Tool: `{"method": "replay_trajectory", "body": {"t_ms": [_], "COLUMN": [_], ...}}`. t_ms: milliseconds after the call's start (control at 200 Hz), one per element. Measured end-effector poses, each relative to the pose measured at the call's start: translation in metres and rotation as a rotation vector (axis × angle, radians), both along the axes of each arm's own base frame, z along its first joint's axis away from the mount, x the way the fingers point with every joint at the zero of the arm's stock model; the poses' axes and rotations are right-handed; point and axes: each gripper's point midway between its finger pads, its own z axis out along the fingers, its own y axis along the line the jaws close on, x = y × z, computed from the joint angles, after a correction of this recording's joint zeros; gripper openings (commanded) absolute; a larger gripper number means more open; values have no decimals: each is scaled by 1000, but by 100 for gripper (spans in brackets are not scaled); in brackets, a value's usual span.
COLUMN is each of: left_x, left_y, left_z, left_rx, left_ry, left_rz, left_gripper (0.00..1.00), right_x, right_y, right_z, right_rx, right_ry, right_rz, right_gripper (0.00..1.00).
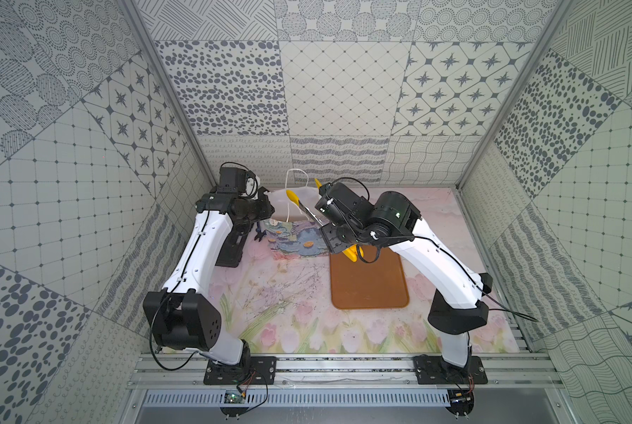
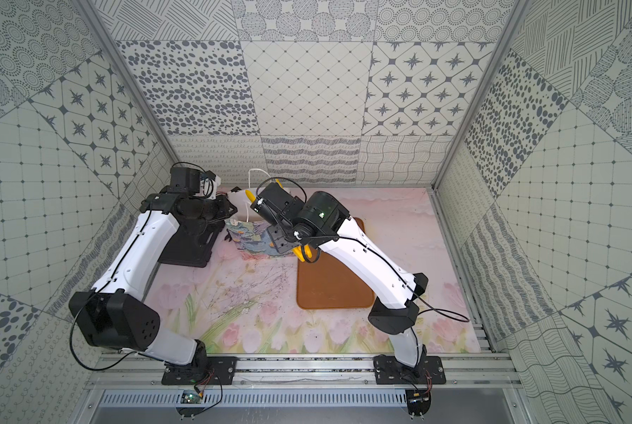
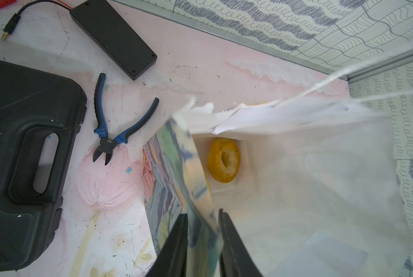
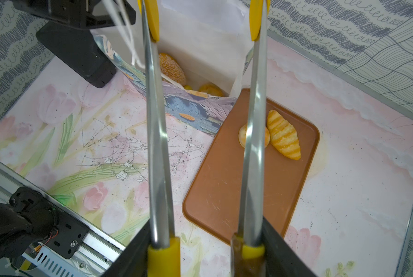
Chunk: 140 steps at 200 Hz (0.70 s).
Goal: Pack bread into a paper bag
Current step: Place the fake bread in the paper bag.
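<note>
My right gripper [image 4: 208, 254] is clamped on the handles of the yellow-tipped tongs [image 4: 155, 144], their arms standing apart and empty over the bag's mouth. Just beyond, on the brown tray [image 4: 236, 196] on the table [image 4: 104, 144], a round bun [image 4: 242, 136] and a striped croissant [image 4: 283, 135] lie touching. Farther off, my left gripper [image 3: 203, 239] pinches the printed left side wall of the paper bag [image 4: 196, 112] to keep it open, with a sesame bun [image 4: 173, 69] and a bagel [image 3: 223, 160] already inside. I'd call this between loads, so next the tongs need to go down to the tray and squeeze the croissant without knocking the bun.
</note>
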Motion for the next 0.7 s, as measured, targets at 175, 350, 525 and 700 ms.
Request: {"method": "replay_trajectory", "body": {"t_ms": [175,350,525,700], "left_x": [1,1,1,1], "left_y": [2,3,3,3], "left_z": [-1,-1,-1,-1], "left_rx": [8,12,12,11], "left_ry": [0,1,1,1], "left_rz": [11,14,14,13], "left_gripper": [14,13,13,13], "right_x": [1,-6,-19,-27], "right_y": [-10,-36,-77,-119], "right_z": [5,9,3,-18], "right_rx": [-12,-41,-75,-98], "right_ry": [-22,-30,-18,19], "right_rz": [-21,-56,-107,-180], "right_gripper": [64,64,64,65]}}
